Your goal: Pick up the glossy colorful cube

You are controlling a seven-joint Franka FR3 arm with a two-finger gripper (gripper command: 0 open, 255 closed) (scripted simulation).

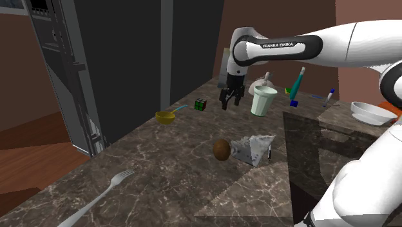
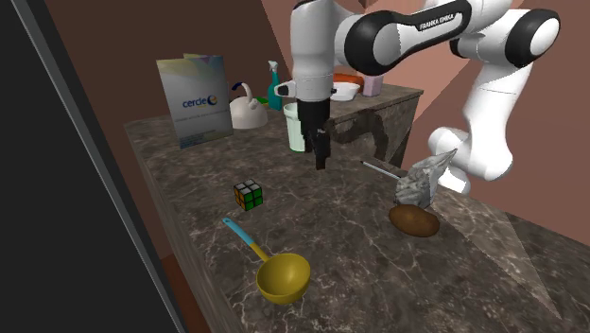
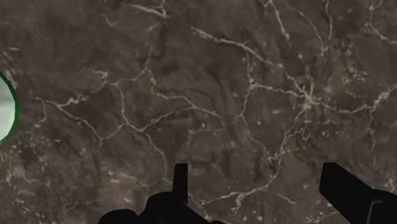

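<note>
The colourful cube [image 1: 200, 104] [image 2: 249, 195], a small puzzle cube with black edges and green, white and yellow tiles, rests on the dark marble counter [image 1: 161, 174]. My black gripper [image 1: 231, 100] [image 2: 321, 157] [image 3: 254, 184] hangs above the counter, to the shoulder view's right of the cube and apart from it. Its fingers [image 3: 180, 181] stand apart with only bare marble between them, so it is open and holds nothing.
A yellow ladle [image 1: 166, 117] [image 2: 281, 274] lies near the cube. A pale green cup [image 1: 263, 100] [image 2: 296, 126] stands close to the gripper. A brown round object [image 1: 221, 149], crumpled foil [image 1: 252, 149], a fork [image 1: 96, 198], a white bowl [image 1: 372, 113], bottles and a kettle [image 2: 248, 110] share the counter.
</note>
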